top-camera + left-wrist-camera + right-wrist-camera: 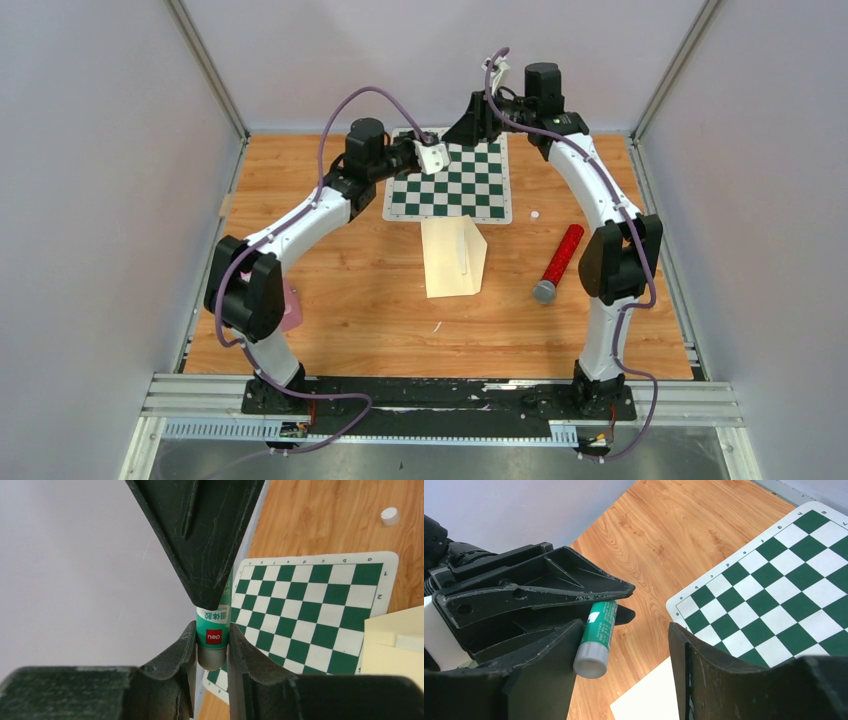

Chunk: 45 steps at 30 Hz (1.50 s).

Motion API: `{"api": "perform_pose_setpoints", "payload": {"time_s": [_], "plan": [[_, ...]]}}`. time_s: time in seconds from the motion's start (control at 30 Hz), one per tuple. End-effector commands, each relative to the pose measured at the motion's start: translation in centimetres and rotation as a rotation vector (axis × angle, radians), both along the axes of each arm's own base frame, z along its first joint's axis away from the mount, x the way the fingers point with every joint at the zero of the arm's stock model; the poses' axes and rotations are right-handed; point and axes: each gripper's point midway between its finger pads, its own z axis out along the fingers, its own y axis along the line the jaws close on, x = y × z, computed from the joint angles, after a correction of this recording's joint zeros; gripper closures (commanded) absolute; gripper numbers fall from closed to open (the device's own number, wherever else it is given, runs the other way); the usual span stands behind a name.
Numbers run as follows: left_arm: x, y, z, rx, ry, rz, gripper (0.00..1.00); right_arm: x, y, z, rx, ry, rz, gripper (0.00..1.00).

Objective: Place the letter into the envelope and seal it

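The cream envelope lies on the wood in front of the chessboard, with its flap standing up. It also shows in the left wrist view and the right wrist view. The bordered letter does not show in any view. My left gripper is shut on a green glue stick over the board's far side. My right gripper is open. The glue stick's grey end lies between its fingers, against the left one.
A red cylinder with a grey end lies on the wood to the right of the envelope. A small white cap sits near the board's right corner. A pink object lies behind the left arm's elbow.
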Motion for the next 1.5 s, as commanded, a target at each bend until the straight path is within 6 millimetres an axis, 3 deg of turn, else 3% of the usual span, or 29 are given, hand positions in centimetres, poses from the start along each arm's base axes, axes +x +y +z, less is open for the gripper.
{"api": "perform_pose_setpoints", "payload": {"time_s": [0.0,0.23,0.97,1.47], "plan": [[-0.7,-0.7,1.6,-0.084,0.087,-0.02,1.0,-0.2,-0.1,3.5,0.032,-0.084,-0.014,0.37],[-0.6,-0.9,0.4,-0.069,0.138,-0.025,1.0,-0.2,0.0,3.1,0.027,-0.076,-0.009,0.47],[0.7,-1.1,0.6,-0.065,0.118,-0.001,1.0,-0.4,0.2,0.6,-0.024,-0.001,0.019,0.45],[0.8,-1.3,0.8,-0.08,0.138,-0.002,1.0,-0.3,0.9,-0.1,-0.037,0.0,0.025,0.56]]}}
